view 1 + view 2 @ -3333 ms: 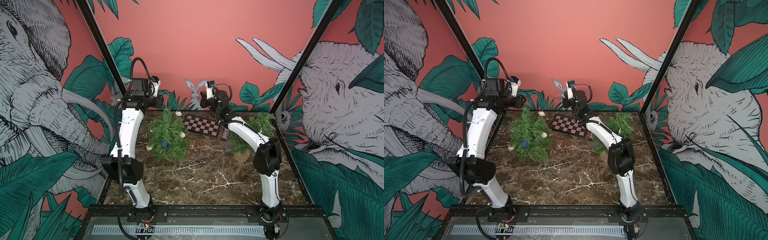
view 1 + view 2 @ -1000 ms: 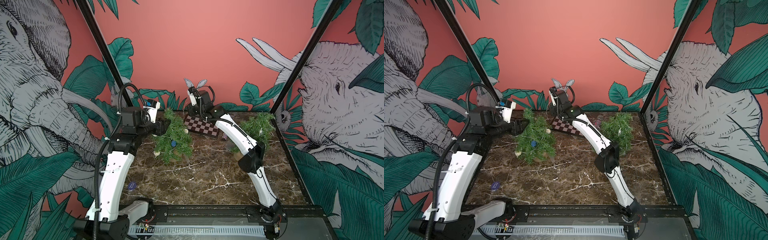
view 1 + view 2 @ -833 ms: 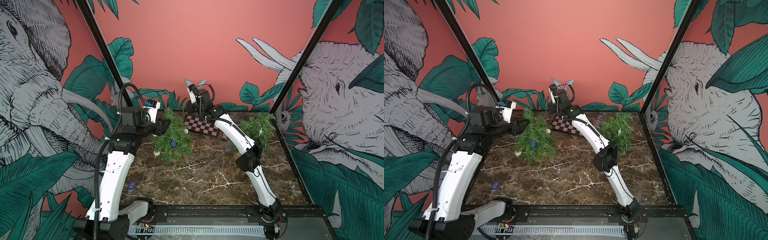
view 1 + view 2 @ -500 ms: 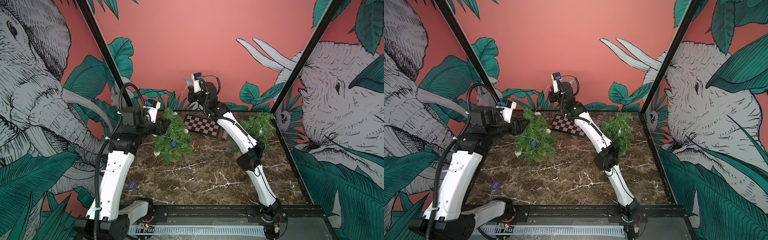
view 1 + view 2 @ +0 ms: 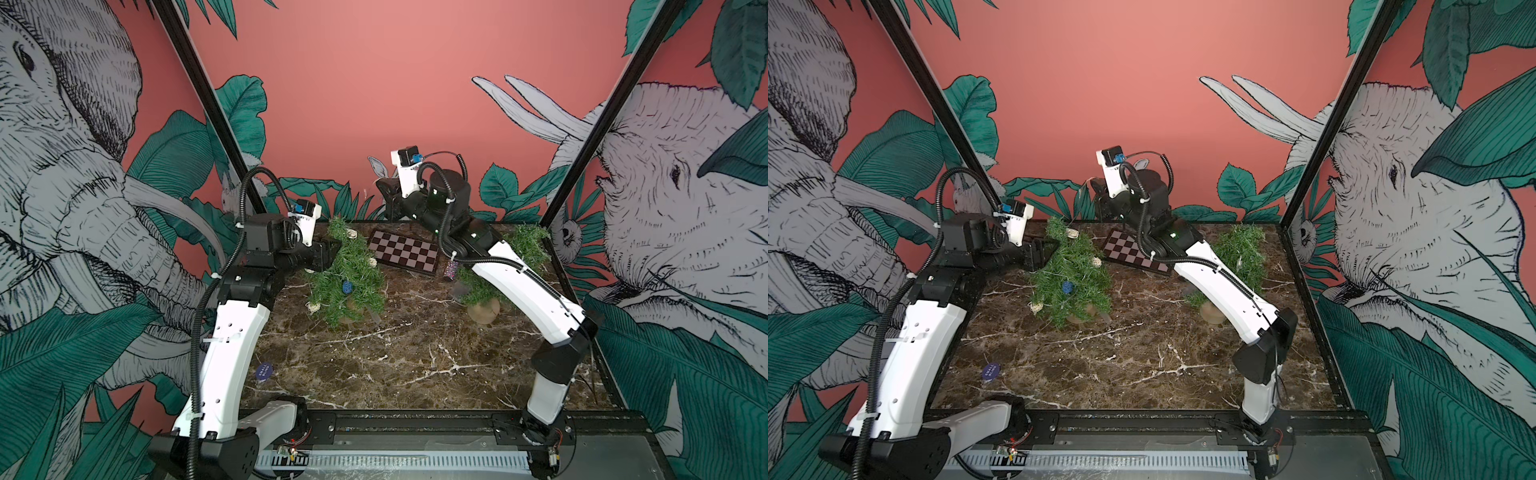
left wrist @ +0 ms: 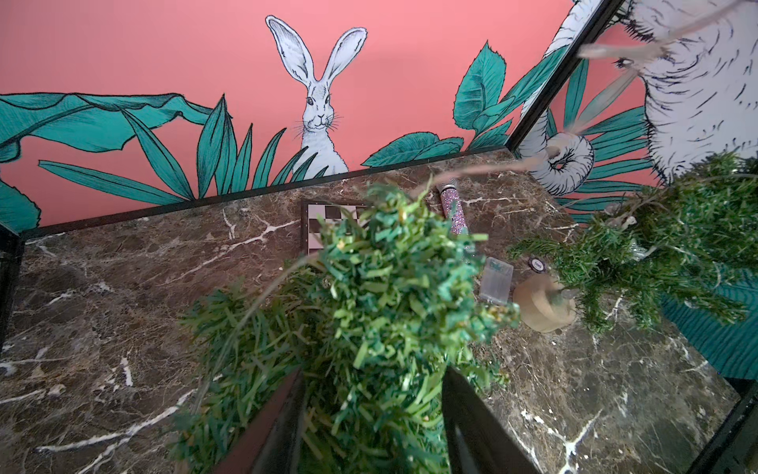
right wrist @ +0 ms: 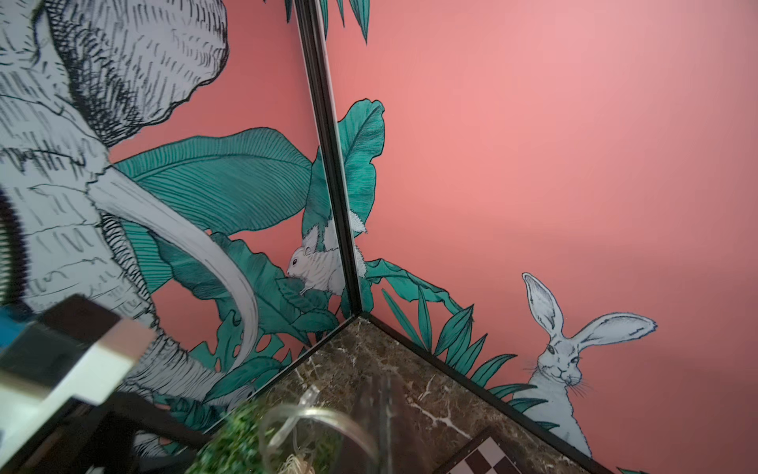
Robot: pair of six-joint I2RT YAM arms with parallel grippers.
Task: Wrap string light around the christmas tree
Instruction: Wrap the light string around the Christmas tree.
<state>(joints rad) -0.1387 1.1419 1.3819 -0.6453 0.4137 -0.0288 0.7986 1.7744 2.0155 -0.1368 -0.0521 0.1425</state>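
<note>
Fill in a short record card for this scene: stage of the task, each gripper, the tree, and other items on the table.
Stage: wrapping under way, most of the tree not yet wrapped
Left gripper: part open around the upper branches of the christmas tree
Right gripper: shut on the string light, raised near the back wall
Tree: stands on the marble table, carries a blue ball
Also on table: second small tree, chessboard, glitter tube, blue token
</note>
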